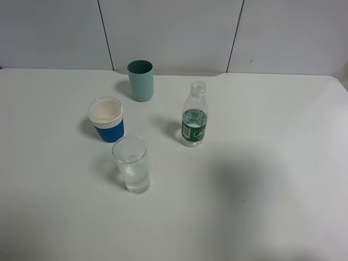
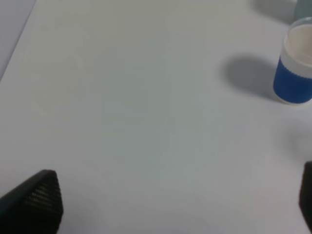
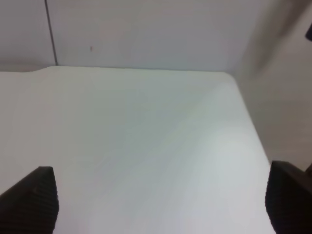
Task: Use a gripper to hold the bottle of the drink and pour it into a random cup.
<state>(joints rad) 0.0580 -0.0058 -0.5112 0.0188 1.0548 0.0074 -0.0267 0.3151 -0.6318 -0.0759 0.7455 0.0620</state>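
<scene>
Bottle of the drink (image 1: pixel 194 115) stood untouched, uncapped, mid-desk toward the far edge, the clear glass cup (image 1: pixel 131 164) nearer the front, while both claws (image 2: pixel 161 204) (image 3: pixel 161 200) gaped wide over bare desk (image 1: pixel 272 163), so grasping and pouring all remained.

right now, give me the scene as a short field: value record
bottle of the drink: upright, uncapped, green label, untouched
clear glass: upright, nearest the camera
blue cup: white rim, behind the glass, left of the bottle
teal cup: farthest back
left gripper: open, holding nothing
right gripper: open, holding nothing
table: white
</scene>
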